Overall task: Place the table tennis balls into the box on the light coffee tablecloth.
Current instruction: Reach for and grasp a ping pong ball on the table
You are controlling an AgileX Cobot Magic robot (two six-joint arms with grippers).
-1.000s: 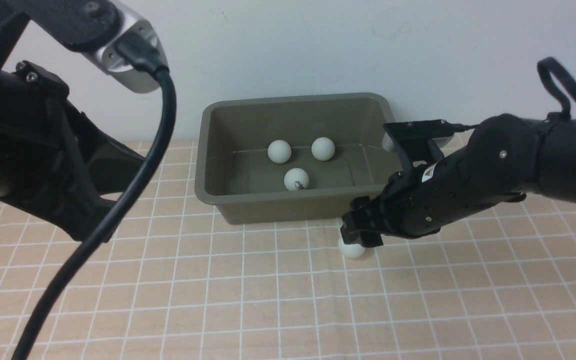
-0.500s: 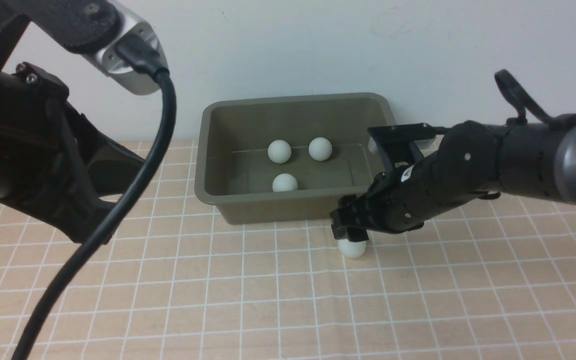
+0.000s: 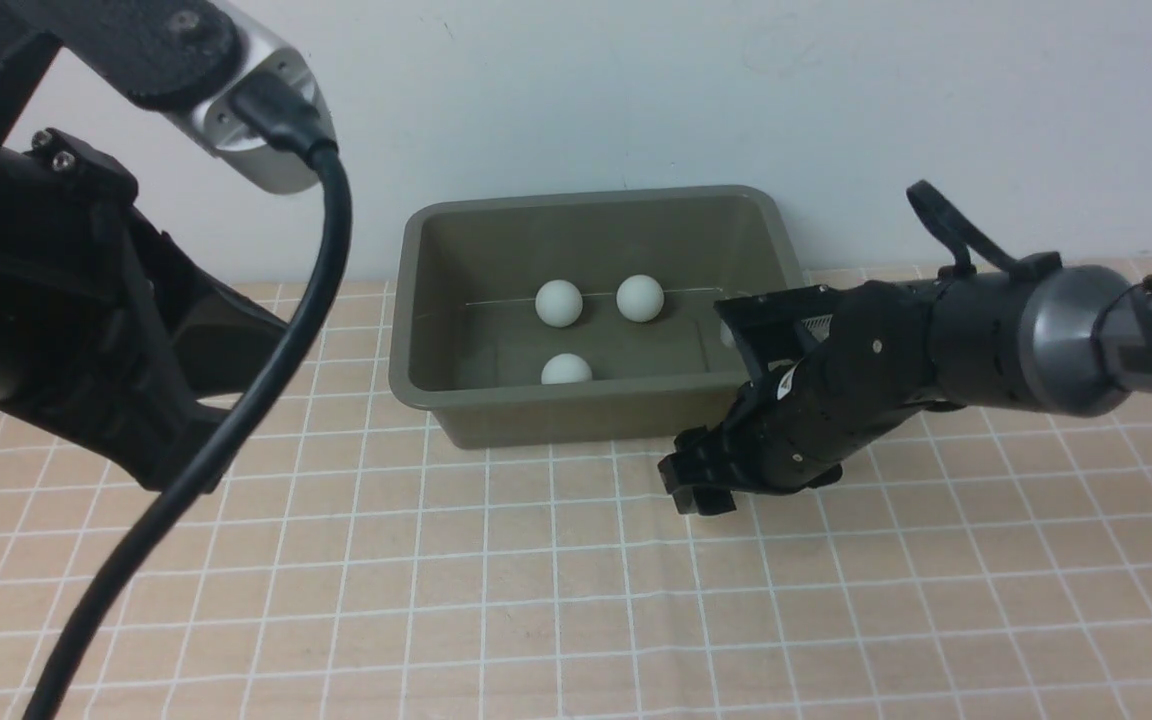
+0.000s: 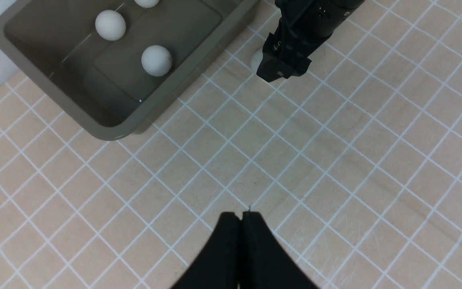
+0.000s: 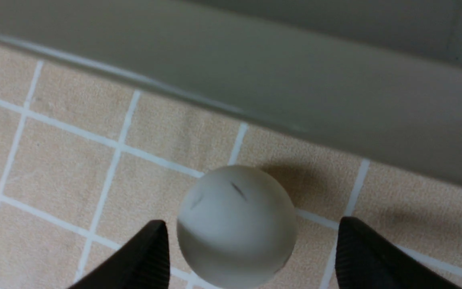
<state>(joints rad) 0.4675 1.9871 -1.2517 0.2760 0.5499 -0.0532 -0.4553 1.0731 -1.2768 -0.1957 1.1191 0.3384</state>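
The olive-green box (image 3: 406,380) stands on the light coffee tablecloth (image 3: 536,600) by the back wall. Three table tennis balls (image 3: 559,302) (image 3: 640,297) (image 3: 567,369) lie inside it. A fourth ball (image 5: 237,226) rests on the cloth just in front of the box's near wall (image 5: 295,80). My right gripper (image 5: 251,237) is open and lowered around that ball, one finger (image 5: 150,253) on each side, not closed on it. In the front view the right gripper (image 3: 701,480) hides this ball. My left gripper (image 4: 242,214) is shut and empty, held above bare cloth.
The white wall runs right behind the box. My left arm and its cable (image 3: 266,380) fill the left of the front view. From the left wrist view the box rim (image 4: 114,132) and the right gripper (image 4: 281,68) lie ahead, with a sliver of the fourth ball (image 4: 256,58).
My right gripper has sunk and moved a little left, down over the ball on the cloth, hiding it in the front view. One ball in the box rolled slightly left. The left arm stayed put.
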